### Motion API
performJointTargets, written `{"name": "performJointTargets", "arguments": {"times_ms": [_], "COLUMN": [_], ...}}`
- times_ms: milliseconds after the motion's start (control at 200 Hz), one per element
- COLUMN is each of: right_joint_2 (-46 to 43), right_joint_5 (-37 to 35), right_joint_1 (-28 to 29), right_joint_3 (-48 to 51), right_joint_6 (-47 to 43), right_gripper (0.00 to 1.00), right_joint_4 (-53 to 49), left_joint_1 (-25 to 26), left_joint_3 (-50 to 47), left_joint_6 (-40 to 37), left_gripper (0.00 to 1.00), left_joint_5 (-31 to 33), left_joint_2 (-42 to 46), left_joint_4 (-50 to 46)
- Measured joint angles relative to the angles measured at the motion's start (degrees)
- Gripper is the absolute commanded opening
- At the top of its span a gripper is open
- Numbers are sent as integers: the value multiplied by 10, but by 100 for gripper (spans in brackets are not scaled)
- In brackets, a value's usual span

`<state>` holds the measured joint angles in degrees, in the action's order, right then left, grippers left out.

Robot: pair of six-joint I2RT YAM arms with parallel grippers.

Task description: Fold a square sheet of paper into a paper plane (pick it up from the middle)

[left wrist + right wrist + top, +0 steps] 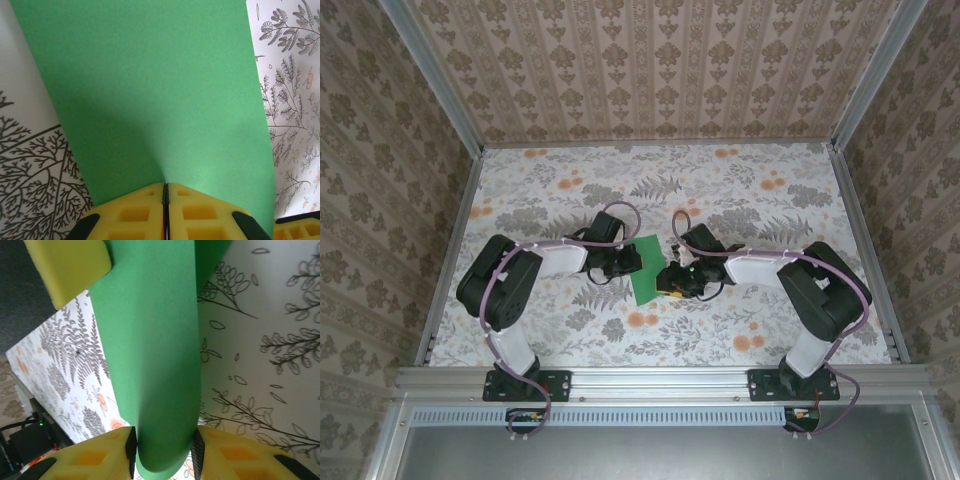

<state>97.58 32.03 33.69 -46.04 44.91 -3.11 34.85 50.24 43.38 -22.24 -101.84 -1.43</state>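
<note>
The square sheet of paper is bright green and sits mid-table between both arms. My left gripper is shut on its left edge. In the left wrist view the yellow fingertips meet with the sheet pinched between them, and it spreads away from them, raised into a shallow ridge. My right gripper comes in from the right. In the right wrist view its jaws press both sides of a rounded, bowed-over fold of the sheet. The paper plane shape is not formed.
The table has a floral cloth, and patterned walls with metal posts enclose it on three sides. One yellow finger of the left gripper shows at the top left of the right wrist view. Purple cables loop over both arms.
</note>
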Motion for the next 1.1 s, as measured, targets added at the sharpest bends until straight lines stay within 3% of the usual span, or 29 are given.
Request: {"name": "performJointTargets", "arguments": {"times_ms": [175,525,830,1095], "right_joint_2": [0,29,39,-5], "right_joint_5": [12,16,36,31], "right_joint_1": [-1,-32,-32,-32], "right_joint_3": [15,12,27,63], "right_joint_6": [21,23,59,92], "right_gripper": [43,43,28,16], "right_joint_4": [43,109,132,119], "left_joint_1": [0,-1,-1,-1], "left_joint_3": [0,0,0,0], "left_joint_6": [0,0,0,0], "left_gripper": [10,9,8,8], "left_joint_5": [0,0,-5,-9], "left_joint_2": [0,0,0,-1], "left_joint_4": [0,0,1,5]}}
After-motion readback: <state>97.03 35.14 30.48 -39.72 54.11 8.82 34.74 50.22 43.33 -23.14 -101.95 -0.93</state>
